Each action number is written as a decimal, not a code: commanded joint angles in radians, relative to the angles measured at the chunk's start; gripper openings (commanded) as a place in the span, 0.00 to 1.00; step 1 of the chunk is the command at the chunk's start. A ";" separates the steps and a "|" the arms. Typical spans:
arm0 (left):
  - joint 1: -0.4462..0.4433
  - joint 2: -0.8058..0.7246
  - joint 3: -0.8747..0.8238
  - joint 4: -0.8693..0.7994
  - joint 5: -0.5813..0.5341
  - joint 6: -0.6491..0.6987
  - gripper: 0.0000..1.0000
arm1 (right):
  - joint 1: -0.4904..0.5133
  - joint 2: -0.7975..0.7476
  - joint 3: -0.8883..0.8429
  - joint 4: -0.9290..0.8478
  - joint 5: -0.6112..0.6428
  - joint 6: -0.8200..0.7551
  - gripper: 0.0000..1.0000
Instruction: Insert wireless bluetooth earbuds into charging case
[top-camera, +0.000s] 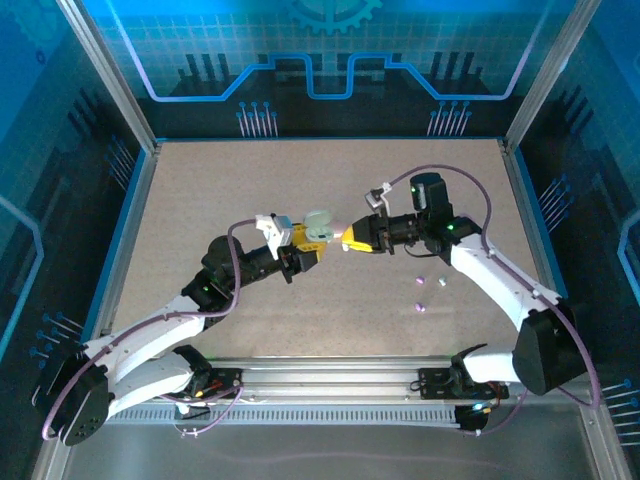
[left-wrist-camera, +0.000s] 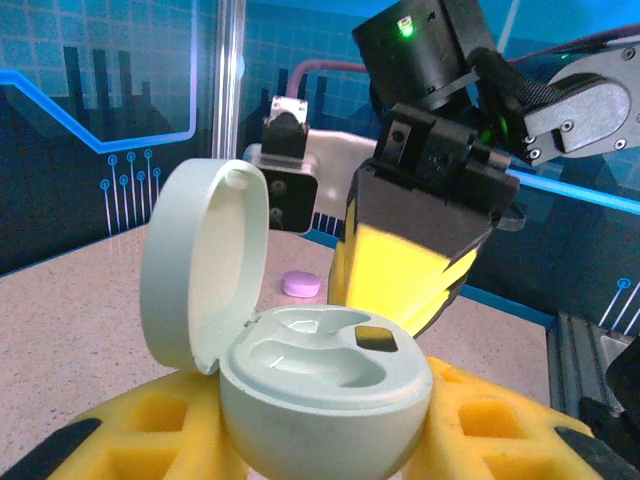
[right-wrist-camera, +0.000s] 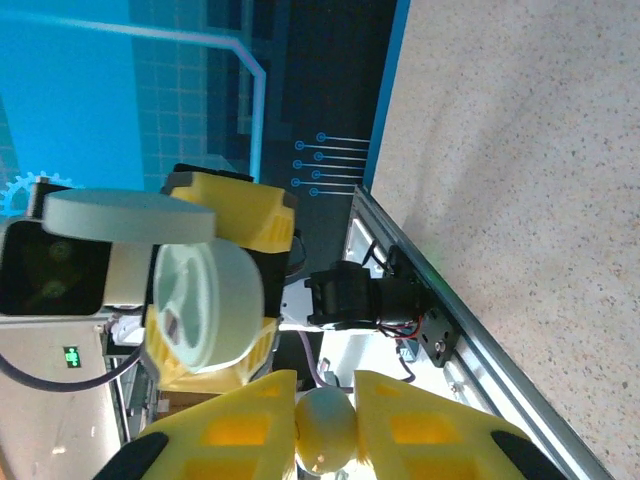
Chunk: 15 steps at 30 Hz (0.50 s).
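Right claw (top-camera: 352, 240) clenches a pale earbud (right-wrist-camera: 325, 432); left claw (top-camera: 300, 243) grasps the open charging case (left-wrist-camera: 320, 385) at its nine o'clock. Best to line the bud squarely over a well and seat it gently. Spare earbuds (top-camera: 430, 283) lie at four o'clock.

The speckled beige table (top-camera: 200, 195) sits inside blue circuit-patterned walls (top-camera: 330, 40), a metal rail (top-camera: 330, 378) along its near edge.

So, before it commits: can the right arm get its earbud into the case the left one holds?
Probably yes. The left gripper holds the case with its lid swung open and the sockets look empty; the right gripper, pinching the earbud, sits close beside it with nothing between.
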 joint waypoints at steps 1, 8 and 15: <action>0.005 -0.006 -0.006 0.033 0.034 0.054 0.26 | 0.007 -0.072 0.072 -0.073 0.019 -0.075 0.20; -0.001 0.015 -0.011 0.093 0.098 0.103 0.26 | 0.078 -0.117 0.139 -0.170 0.164 -0.197 0.20; -0.019 0.027 -0.001 0.125 0.141 0.122 0.26 | 0.126 -0.110 0.159 -0.134 0.236 -0.212 0.20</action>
